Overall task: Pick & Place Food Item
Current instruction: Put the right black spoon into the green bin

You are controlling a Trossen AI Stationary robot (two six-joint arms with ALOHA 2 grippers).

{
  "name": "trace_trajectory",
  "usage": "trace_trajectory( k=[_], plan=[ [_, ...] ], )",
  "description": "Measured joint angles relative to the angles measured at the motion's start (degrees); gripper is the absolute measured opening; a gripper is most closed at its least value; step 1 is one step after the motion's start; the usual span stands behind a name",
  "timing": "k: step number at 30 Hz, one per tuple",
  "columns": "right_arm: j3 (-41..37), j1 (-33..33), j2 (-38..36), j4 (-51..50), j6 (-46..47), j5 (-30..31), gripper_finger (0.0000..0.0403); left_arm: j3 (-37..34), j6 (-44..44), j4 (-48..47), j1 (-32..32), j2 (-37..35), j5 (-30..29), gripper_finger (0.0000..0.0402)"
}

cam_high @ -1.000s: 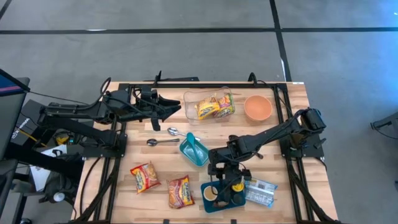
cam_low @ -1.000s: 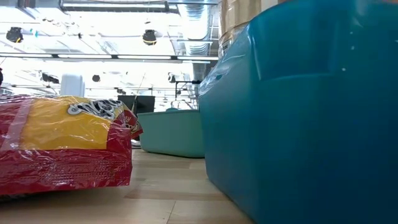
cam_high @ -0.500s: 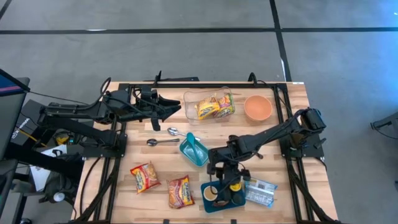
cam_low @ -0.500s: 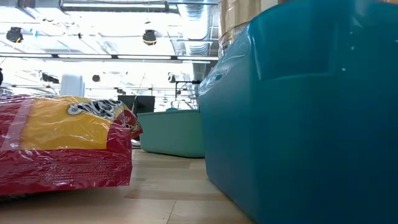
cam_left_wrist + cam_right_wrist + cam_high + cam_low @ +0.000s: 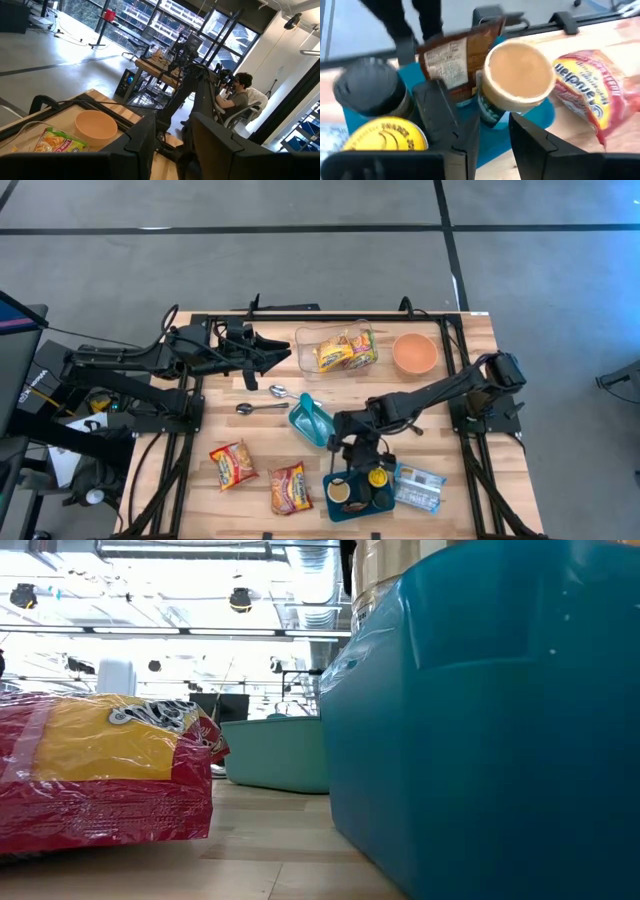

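A blue tray (image 5: 328, 480) stands near the table's front edge. It holds a beige-lidded cup (image 5: 520, 75), a yellow-lidded cup (image 5: 380, 477), a black-lidded cup (image 5: 365, 87) and a brown packet (image 5: 452, 60) standing on edge. My right gripper (image 5: 350, 458) hangs over the tray's far side, slanting down. Its fingers (image 5: 445, 115) stand a narrow gap apart, and the beige-lidded cup's dark wall shows through that gap. My left gripper (image 5: 287, 352) waits open at the far left, held level above the table. My right gripper stands with its fingertips beside the beige-lidded cup's dark wall (image 5: 489, 107), coming slantwise down from the table's far right. I cannot tell whether the fingers touch the cup or the packet behind it. The cup stays in the tray.
Two red-yellow noodle packets (image 5: 232, 464) (image 5: 290, 488) lie left of the tray, a silvery packet (image 5: 418, 488) right of it. A teal container (image 5: 312, 422) stands just beyond the gripper. Two spoons (image 5: 262, 408), a clear box (image 5: 335, 350) with two packets and an orange bowl (image 5: 414, 353) lie farther back.
My right gripper has tipped up and rolled a little over the tray and drawn slightly toward the table's far edge. The yellow lid now shows whole beside it. The cups and the packet stay where they were.
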Motion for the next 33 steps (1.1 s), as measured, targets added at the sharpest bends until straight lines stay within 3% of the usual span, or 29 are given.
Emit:
trace_trajectory(
  k=[6, 20, 24, 33],
  plan=[
    [0.02, -1.22, -1.71, 4.51, 13.81, 0.24, 0.0097, 0.00, -0.01, -0.06, 0.00, 0.01, -0.03, 0.0123],
    [0.11, -8.66, -2.30, 10.58, 56.20, 0.27, 0.0097, 0.00, -0.02, -0.02, 0.00, 0.02, -0.28, 0.0123],
    [0.11, -9.38, -2.30, 10.51, 60.63, 0.18, 0.0097, 0.00, 0.00, 0.00, 0.01, 0.02, -0.24, 0.0123],
    [0.11, -9.43, -2.30, 11.54, 60.65, 0.36, 0.0097, 0.00, -0.01, 0.00, 0.00, 0.02, -0.20, 0.0123]
  ],
)
